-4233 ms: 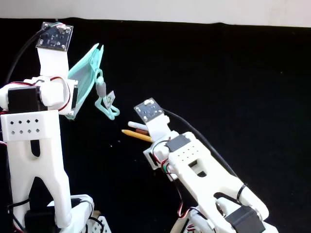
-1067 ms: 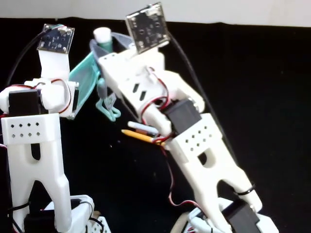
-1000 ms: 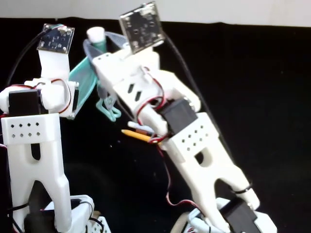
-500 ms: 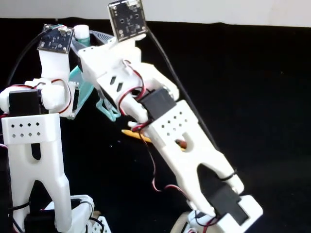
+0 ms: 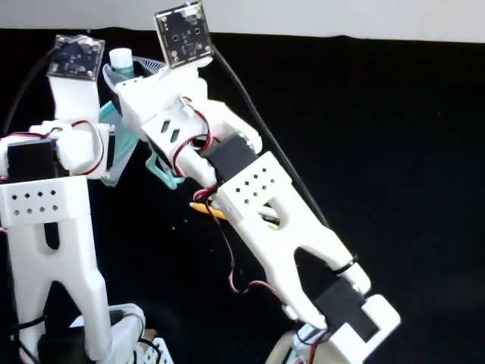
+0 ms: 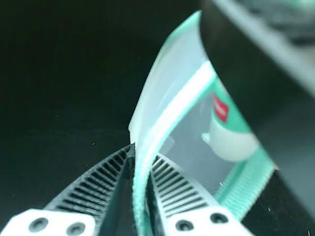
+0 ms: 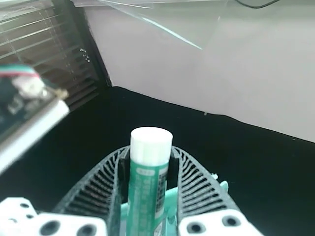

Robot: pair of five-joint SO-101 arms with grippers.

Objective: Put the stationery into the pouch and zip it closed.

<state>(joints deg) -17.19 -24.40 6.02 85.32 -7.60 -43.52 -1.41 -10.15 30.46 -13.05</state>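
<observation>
Two grips: my left gripper [image 6: 134,150] pinches the pouch [image 6: 179,105] edge; my right gripper [image 7: 148,158] clamps a glue stick [image 7: 147,184] near it.

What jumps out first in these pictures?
The right gripper clamps a green glue stick, white cap up, close against the teal pouch. The left gripper pinches that pouch's edge, holding it off the black table. A yellow pencil lies on the table under the right arm.

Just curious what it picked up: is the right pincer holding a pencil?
No, the right pincer grips a green tube with a white cap.
</observation>
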